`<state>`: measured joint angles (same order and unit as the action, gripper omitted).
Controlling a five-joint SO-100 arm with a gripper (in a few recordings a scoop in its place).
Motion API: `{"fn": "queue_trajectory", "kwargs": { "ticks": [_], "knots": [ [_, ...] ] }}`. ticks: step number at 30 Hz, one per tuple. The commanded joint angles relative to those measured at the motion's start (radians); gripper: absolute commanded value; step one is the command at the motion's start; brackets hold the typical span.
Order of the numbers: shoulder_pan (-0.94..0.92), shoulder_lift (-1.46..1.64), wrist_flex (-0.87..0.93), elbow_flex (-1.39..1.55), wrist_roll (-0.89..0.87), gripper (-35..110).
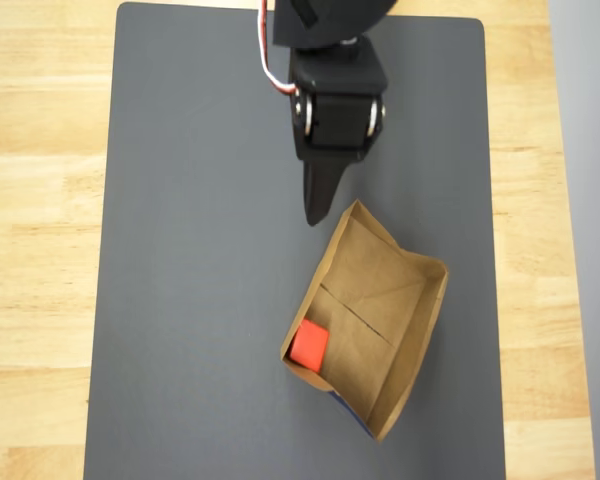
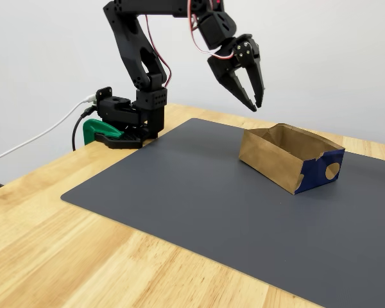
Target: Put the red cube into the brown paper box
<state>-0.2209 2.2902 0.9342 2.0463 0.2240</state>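
— So, is the red cube (image 1: 308,346) in?
— Yes, it sits in a corner of the brown paper box (image 1: 405,265).
— And the pincer (image 2: 251,96)?
— Shut, empty, raised above the box's rim. Looks done.

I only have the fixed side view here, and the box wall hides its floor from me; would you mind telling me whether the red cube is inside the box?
Observer: Yes. In the overhead view the red cube lies on the floor of the brown paper box.
Operator: Thank you. Whereabouts in the box?
Observer: In the lower left corner of the picture, against the wall, left of the floor seam.
Operator: Is the claw above the box?
Observer: No. From overhead the claw points at the dark mat, just outside the box's top corner.
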Motion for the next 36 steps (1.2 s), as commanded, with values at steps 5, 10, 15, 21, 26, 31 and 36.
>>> {"fn": "queue_trajectory", "kwargs": {
  "ticks": [5,10,15,21,26,31,36],
  "knots": [
    [-0.114,0.495,-0.153,0.275,0.021,0],
    [-0.144,0.779,-0.187,0.497,0.014,0],
    [-0.155,0.839,-0.183,0.578,-0.021,0],
    [-0.120,0.850,-0.150,0.623,-0.029,0],
    [-0.060,0.851,-0.063,0.626,-0.040,0],
    [0.002,0.851,0.025,0.626,-0.071,0],
    [0.035,0.853,0.109,0.626,-0.089,0]
  ]
}}
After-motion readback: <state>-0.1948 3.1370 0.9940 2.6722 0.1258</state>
